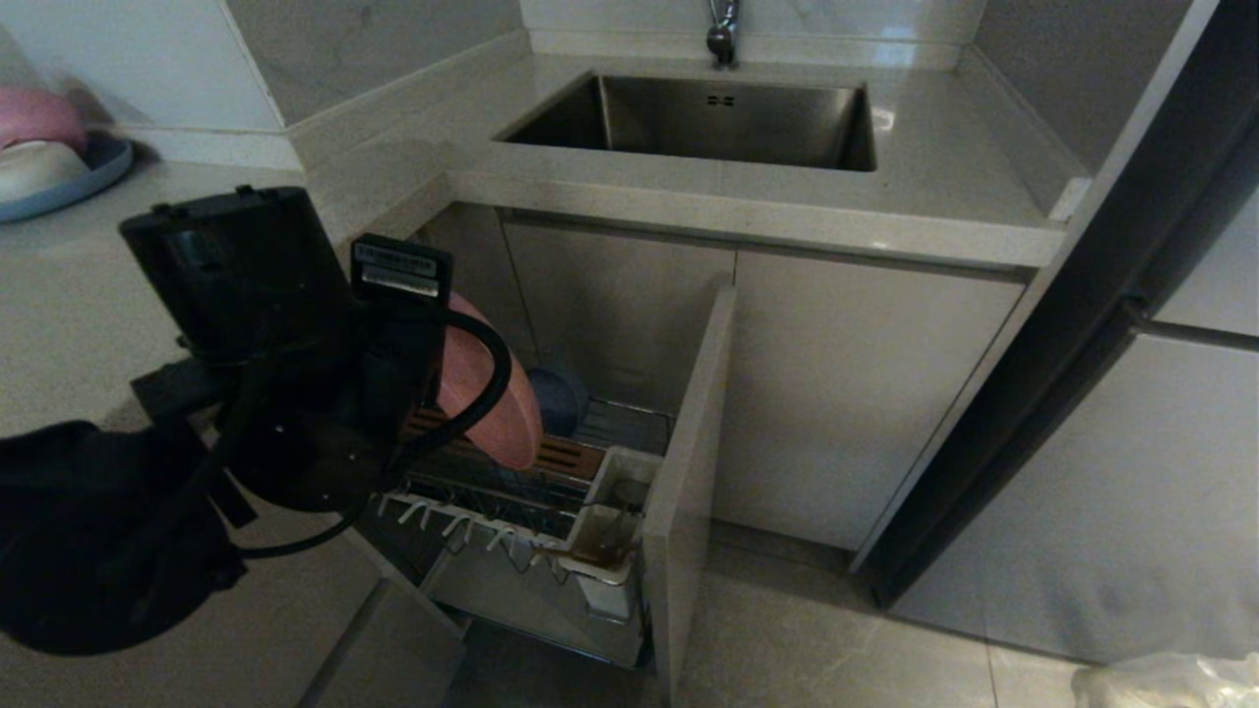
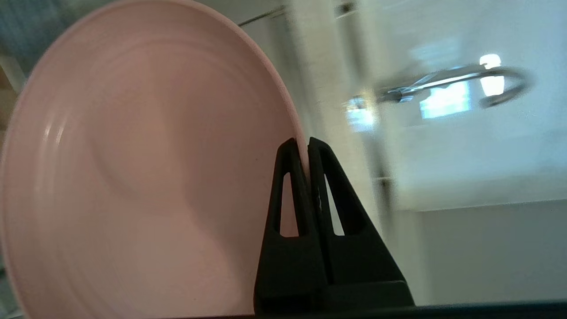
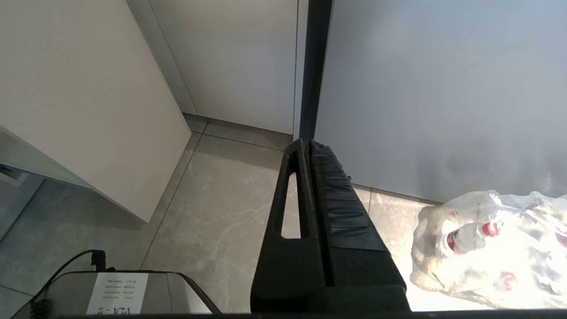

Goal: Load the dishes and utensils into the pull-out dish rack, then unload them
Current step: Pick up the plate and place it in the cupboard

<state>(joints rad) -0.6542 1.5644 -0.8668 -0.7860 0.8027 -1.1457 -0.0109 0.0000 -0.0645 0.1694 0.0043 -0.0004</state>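
While the left gripper [image 2: 305, 144] has its jaws clamped on the rim of the pink plate [image 1: 497, 403] above the dish rack [image 1: 511, 492], the blue-grey bowl [image 1: 559, 398] sits behind. Right gripper [image 3: 305, 144], jaws together, hangs over the floor. Loading or unloading, I cannot tell.

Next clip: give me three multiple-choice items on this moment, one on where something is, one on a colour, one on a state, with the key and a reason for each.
1. Where is the blue-grey bowl?
A. in the pull-out dish rack
B. in the sink
C. on the floor

2. What colour is the plate being held?
A. dark blue
B. salmon-pink
C. white

3. What is the left gripper doing?
A. hanging open
B. shut on nothing
C. shut on the plate's rim

Key:
1 A, the blue-grey bowl sits inside the pull-out dish rack.
2 B, the plate is salmon-pink.
3 C, the left gripper pinches the plate's edge between its fingers.
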